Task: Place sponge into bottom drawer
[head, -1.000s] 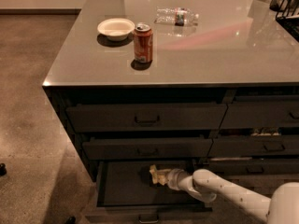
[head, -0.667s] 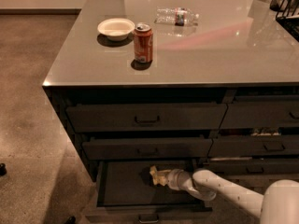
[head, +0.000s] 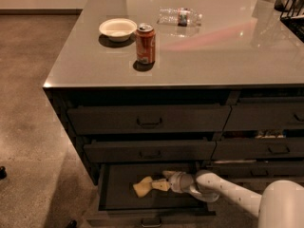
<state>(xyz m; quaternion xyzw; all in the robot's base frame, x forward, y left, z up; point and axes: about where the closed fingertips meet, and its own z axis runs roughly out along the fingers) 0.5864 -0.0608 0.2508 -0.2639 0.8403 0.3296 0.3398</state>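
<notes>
The pale yellow sponge [head: 142,187] lies on the dark inner tray of the pulled-out bottom drawer [head: 118,196], left of centre. My gripper [head: 160,180] reaches into the drawer from the right on a white arm. Its fingers are spread, with the tips right next to the sponge's right end. I cannot tell whether the lower finger touches the sponge. The drawer's small metal handle [head: 151,221] shows at the bottom edge.
On the grey counter stand a white bowl [head: 117,29], a red soda can [head: 145,43] and a lying plastic bottle [head: 179,17]. Two shut dark drawer fronts [head: 148,119] sit above the open drawer, with more drawers to the right. Bare floor lies to the left.
The sponge has moved left and down from between the fingers onto the drawer tray. The fingers have spread. The arm has stayed in about the same place.
</notes>
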